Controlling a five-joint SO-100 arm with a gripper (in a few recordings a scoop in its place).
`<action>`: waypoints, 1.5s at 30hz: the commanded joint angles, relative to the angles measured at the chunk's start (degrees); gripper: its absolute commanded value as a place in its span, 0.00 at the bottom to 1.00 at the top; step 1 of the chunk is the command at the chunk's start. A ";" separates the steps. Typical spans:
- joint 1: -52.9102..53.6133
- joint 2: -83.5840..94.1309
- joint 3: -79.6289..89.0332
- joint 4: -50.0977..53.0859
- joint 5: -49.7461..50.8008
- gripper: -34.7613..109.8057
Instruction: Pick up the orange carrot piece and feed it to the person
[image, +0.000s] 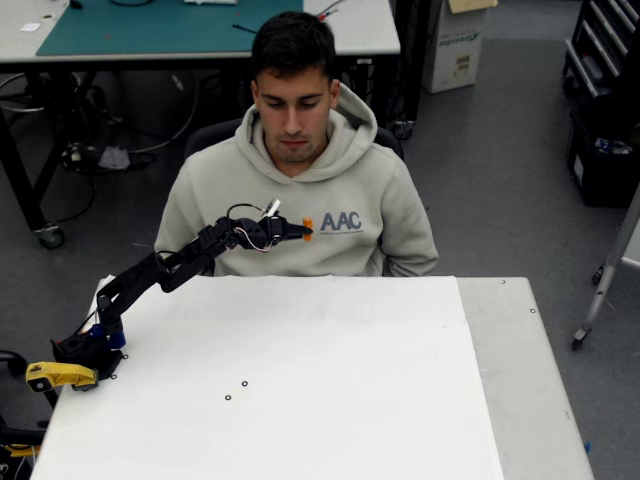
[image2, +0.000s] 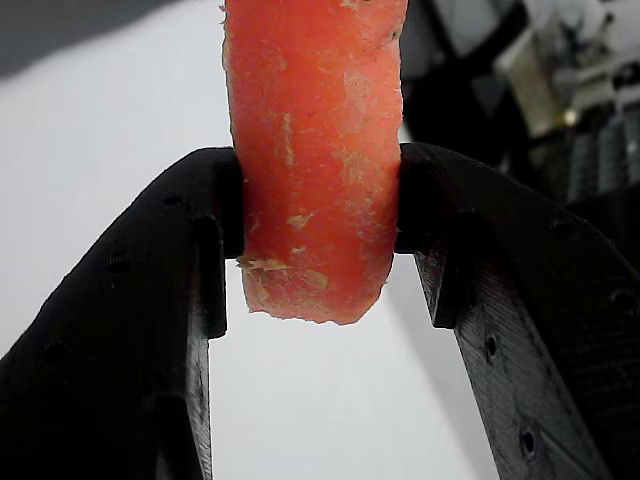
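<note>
Gripper (image: 301, 231) clamps the orange carrot piece (image: 308, 229) near its end before the person (image: 296, 190); it may slip.

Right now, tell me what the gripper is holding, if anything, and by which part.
The gripper holds the orange carrot piece, its fingers pinching the piece's two sides just above the lower cut end, which pokes out below.

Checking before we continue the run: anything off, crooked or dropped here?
Nothing stands out. The hand grips the carrot piece squarely between both fingers, raised at the chest of the person. The carrot's surface is rough and flaky, but whole. Nothing has spilled on the table.
</note>
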 joint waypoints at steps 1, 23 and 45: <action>0.97 2.90 -7.21 -0.44 -0.35 0.23; -2.72 2.20 -6.33 -28.04 -0.70 0.23; -9.58 2.90 -6.33 -29.27 -12.83 0.23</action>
